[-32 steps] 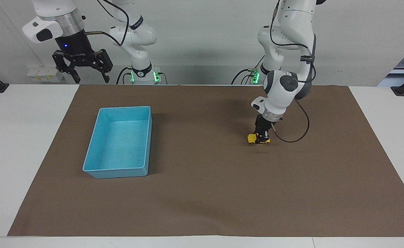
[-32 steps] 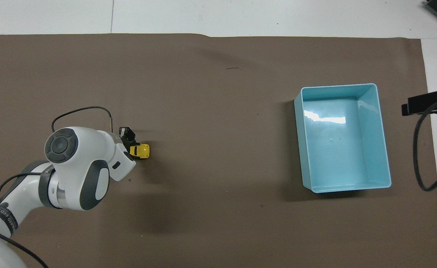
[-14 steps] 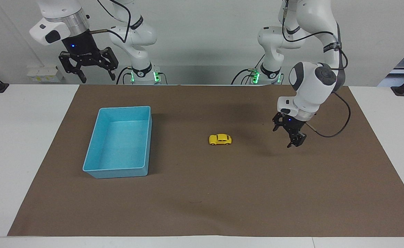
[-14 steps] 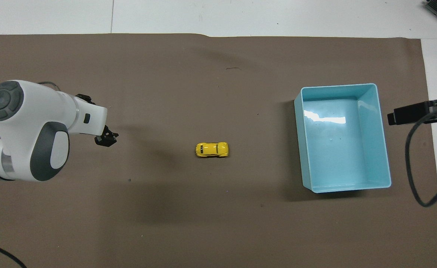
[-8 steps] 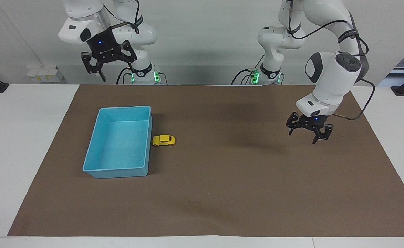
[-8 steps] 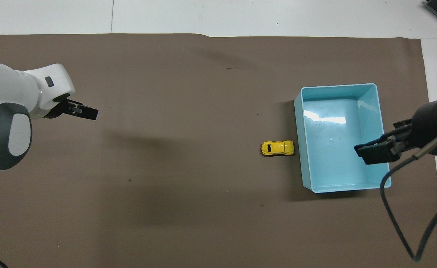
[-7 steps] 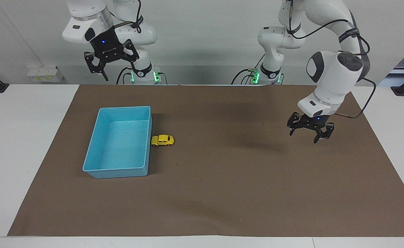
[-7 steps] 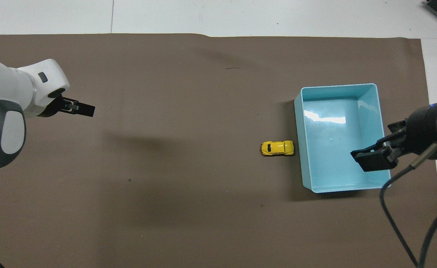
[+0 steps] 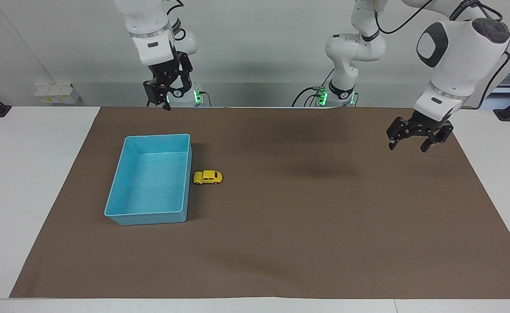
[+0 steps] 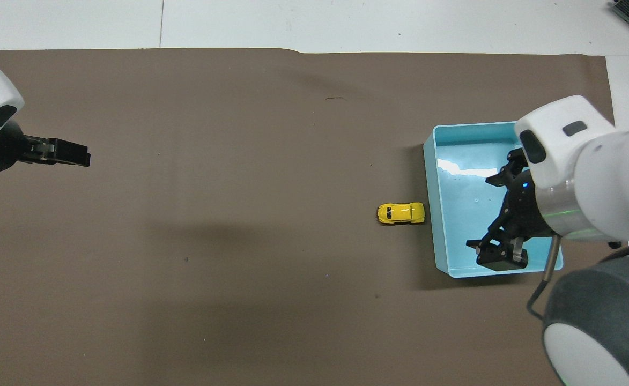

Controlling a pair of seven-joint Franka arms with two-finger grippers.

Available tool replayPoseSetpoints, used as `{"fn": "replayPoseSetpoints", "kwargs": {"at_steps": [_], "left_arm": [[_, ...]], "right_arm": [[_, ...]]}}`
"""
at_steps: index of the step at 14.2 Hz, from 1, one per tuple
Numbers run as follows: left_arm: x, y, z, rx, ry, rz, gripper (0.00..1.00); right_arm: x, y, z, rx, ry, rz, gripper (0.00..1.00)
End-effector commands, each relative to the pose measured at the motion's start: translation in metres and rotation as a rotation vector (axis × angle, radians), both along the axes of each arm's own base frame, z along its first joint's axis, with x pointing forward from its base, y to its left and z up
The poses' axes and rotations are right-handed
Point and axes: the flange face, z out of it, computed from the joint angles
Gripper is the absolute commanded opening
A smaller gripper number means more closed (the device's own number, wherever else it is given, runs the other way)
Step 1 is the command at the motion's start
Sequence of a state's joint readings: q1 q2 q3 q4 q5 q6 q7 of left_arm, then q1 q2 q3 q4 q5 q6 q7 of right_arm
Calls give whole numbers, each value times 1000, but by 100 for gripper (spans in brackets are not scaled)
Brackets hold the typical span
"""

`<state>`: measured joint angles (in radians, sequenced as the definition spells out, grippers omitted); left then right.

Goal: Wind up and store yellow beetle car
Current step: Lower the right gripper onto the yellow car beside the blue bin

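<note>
Both tools open, raised; yellow beetle car [image 9: 208,177] beside light blue bin [image 9: 124,214].

Two high opposed table [image 9: 255,304] views

Tiny bright yellow beetle-shaped toy car [image 9: 208,177] [image 10: 400,213] with dark windows and small black wheels. Upright on its wheels on the brown mat, just beside the light blue bin's long wall.
</note>
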<state>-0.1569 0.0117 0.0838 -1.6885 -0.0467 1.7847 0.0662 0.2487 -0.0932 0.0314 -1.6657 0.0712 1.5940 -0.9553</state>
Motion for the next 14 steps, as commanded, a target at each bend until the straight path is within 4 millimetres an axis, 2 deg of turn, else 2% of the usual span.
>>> {"fn": "replayPoseSetpoints", "kwargs": {"at_steps": [1,3,4,10,14], "left_arm": [[-1,1,24,21,33,12,100],[-4,0,24,15,43,12,100],[-5,1,23,15,43,12,100],[-6,4,26,35,116,13,100],[-7,5,29,48,122,14,100]], "right_arm": [[1,-3,-30,-13,-2,180,100],[5,1,-52,-11,9,244,100],[2,12,-69,-12,16,289,100],[5,20,-168,-11,-39,315,100],[22,25,-212,-18,-47,352,100]]}}
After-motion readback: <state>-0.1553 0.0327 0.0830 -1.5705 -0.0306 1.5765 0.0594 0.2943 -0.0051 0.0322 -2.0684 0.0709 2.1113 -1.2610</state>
